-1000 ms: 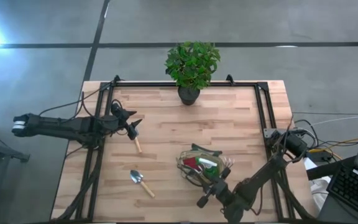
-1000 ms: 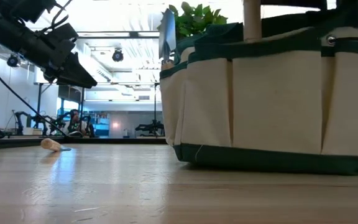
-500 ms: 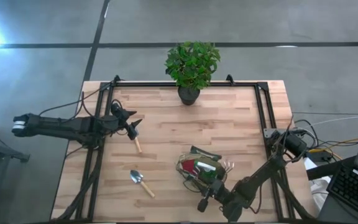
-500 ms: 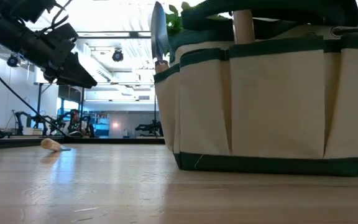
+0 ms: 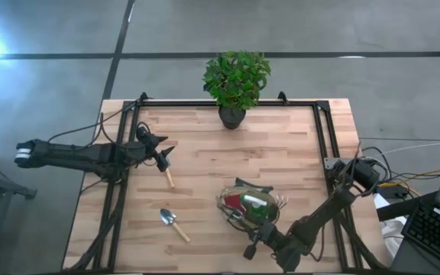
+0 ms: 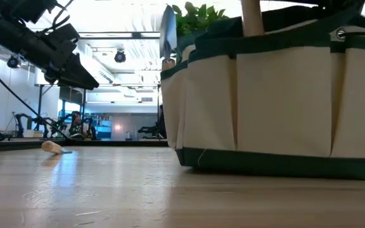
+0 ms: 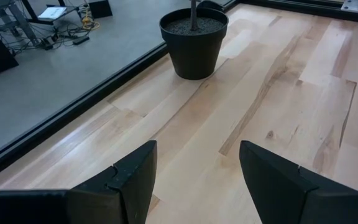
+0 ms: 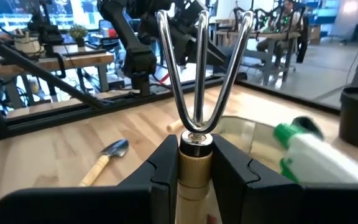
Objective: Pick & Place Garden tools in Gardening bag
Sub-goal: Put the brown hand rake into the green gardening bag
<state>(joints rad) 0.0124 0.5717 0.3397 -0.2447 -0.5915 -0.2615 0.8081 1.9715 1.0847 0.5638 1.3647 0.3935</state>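
Right gripper (image 8: 196,163) pinches a fork (image 8: 196,68) by its wooden handle, at the gardening bag (image 5: 248,208).

Bag sits on the bench (image 5: 281,145) near its front edge, right of centre; a green spray bottle (image 8: 316,155) and a red piece (image 5: 237,202) lie inside it; fork tines point upward in the right wrist view; a trowel (image 5: 174,224) lies on the bench near the front-left corner, well apart from the bag; left gripper (image 7: 194,180) hovers over the left side with fingers spread, holding nothing; a second wooden handle (image 5: 169,177) lies just beside it; potted plant (image 5: 235,82) at the back edge, centre.
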